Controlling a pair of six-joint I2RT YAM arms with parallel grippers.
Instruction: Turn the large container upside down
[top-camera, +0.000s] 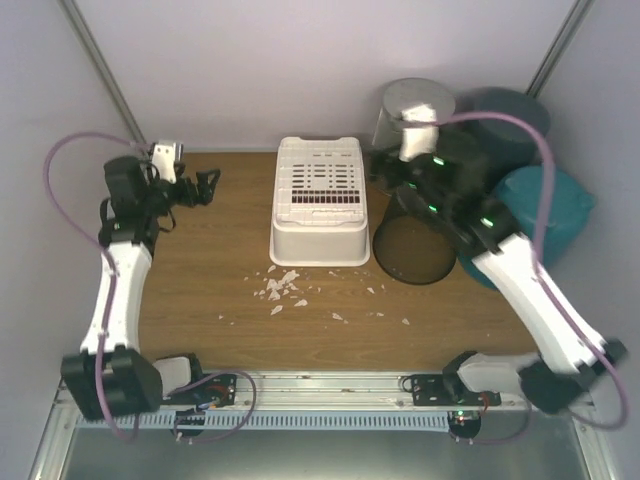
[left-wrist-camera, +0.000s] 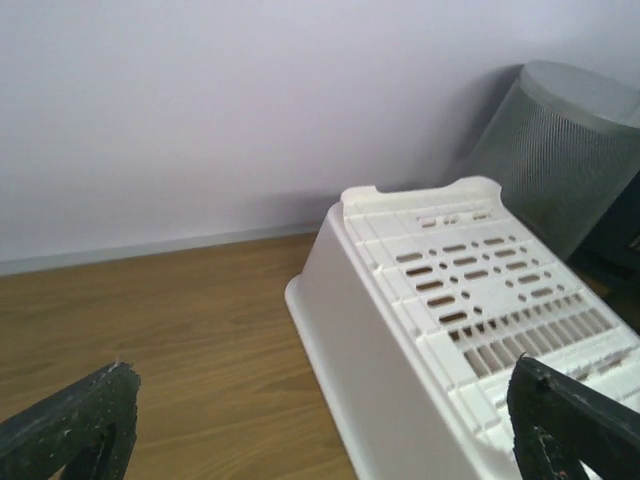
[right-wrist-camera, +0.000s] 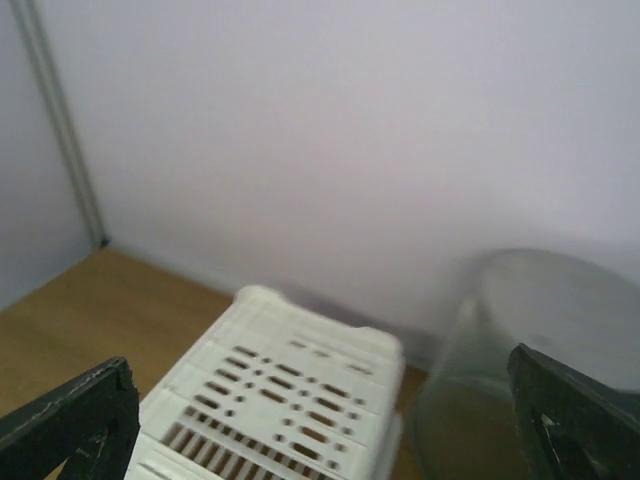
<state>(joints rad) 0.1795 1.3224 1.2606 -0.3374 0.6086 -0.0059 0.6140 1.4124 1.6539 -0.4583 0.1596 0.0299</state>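
Note:
The large container (top-camera: 319, 200) is a white plastic basket at the middle back of the table. Its slotted bottom faces up and its rim rests on the wood. My left gripper (top-camera: 206, 188) hovers open to its left, apart from it, and the left wrist view looks along the container's (left-wrist-camera: 450, 320) side wall between the open left gripper (left-wrist-camera: 322, 372). My right gripper (top-camera: 380, 172) is open by the container's back right corner, holding nothing. The right wrist view shows the container's (right-wrist-camera: 280, 410) bottom below the open right gripper (right-wrist-camera: 318, 365).
A grey mesh bin (top-camera: 415, 108) stands upside down at the back right. A dark mesh bin (top-camera: 414, 250) lies right of the container. Teal tubs (top-camera: 545, 210) and a dark bin (top-camera: 505, 120) crowd the right edge. White scraps (top-camera: 284, 290) lie in front of the container.

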